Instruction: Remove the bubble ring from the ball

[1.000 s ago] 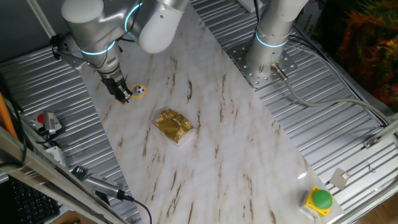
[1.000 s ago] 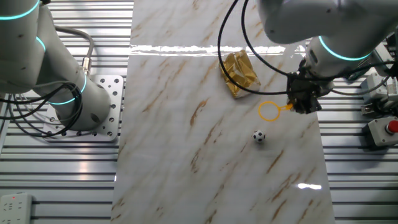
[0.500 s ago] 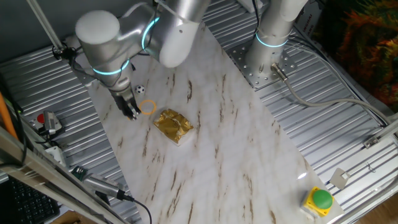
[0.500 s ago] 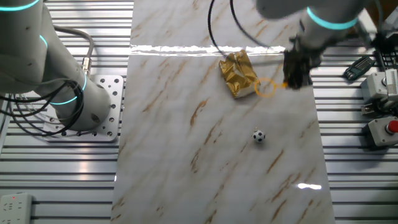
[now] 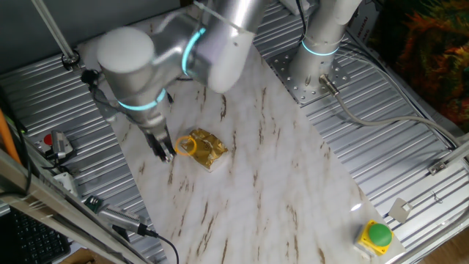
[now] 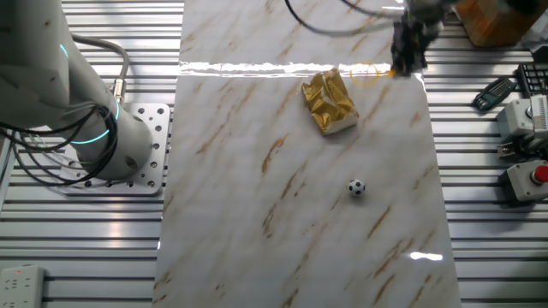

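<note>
1. The bubble ring (image 5: 186, 145), a thin orange-yellow hoop with a short handle, hangs just beside the near edge of a crumpled gold foil packet (image 5: 206, 149) in one fixed view; in the other fixed view it shows only as a faint orange trace (image 6: 370, 74) across a bright glare line
2. The gripper (image 5: 165, 151) has its two fingers clenched on the ring's handle, the hoop jutting sideways toward the packet; the hoop touches neither the marble nor the foil
3. Judged by its look, the ring is very light, flat and somewhat stiff plastic, likely to swing or twist in a pinch and to flex if pressed; the short straight handle is the sensible place to hold it, since the open hoop offers little to pinch
4. The ball (image 6: 356, 186), a tiny white sphere with black patches, sits alone on the marble table (image 6: 257, 214), well apart from ring and gripper; in one fixed view it is hidden behind the arm. It would probably roll at a touch
5. With the hoop clear of the ball, the removal appears done and only setting the ring down seems left
6. A green round button (image 5: 379, 234) sits far off at the table's corner
</note>
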Robot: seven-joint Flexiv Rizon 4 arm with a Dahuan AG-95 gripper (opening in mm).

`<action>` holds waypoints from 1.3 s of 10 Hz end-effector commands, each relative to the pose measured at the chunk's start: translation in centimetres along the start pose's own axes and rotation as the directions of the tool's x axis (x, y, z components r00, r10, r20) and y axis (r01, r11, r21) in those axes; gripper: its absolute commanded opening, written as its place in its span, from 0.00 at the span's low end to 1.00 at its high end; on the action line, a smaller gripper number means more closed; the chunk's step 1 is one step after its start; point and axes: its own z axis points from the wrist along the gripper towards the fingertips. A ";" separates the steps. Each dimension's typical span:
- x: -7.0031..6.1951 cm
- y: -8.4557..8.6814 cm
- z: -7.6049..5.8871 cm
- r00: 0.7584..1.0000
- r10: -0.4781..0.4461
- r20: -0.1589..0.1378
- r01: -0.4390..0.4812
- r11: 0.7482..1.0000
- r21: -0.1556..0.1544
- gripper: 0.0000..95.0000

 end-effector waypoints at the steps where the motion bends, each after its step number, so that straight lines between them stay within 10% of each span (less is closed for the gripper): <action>1: 0.7 2.8 0.8 0.998 0.056 0.015 -0.056 0.998 -0.004 0.00; 13: 1.6 5.5 4.4 0.992 0.125 0.033 -0.125 0.992 -0.014 0.00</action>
